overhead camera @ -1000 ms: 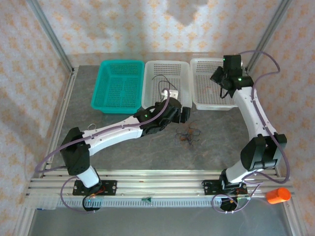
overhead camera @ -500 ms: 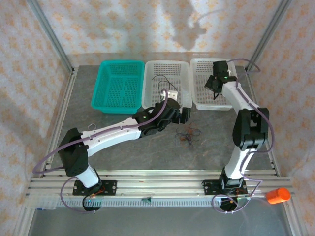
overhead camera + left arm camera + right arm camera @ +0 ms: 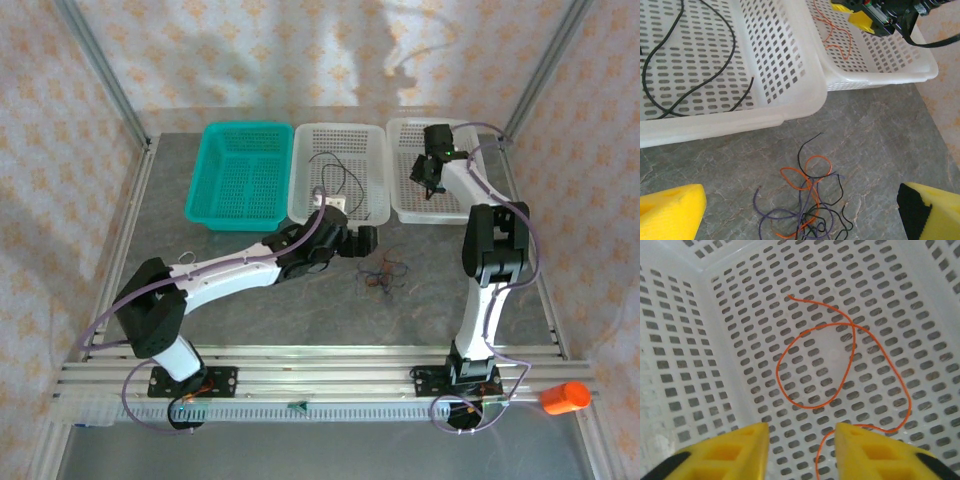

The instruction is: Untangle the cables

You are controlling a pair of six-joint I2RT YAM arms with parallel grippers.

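- Cables (image 3: 807, 200): orange, purple and black strands in a small tangle on the table (image 3: 880, 130), just near of the middle basket (image 3: 715, 127).
- Black cable (image 3: 690, 65): loose in the middle basket.
- Orange cable (image 3: 840, 365): one loose loop, flat on the floor of the right basket (image 3: 670, 340).
- Teal basket (image 3: 245, 128): far left.
- Left gripper (image 3: 800, 205): above the tangle, fingers spread wide, gripping nothing.
- Right gripper (image 3: 802, 432): over the right basket, fingers apart, nothing between them.
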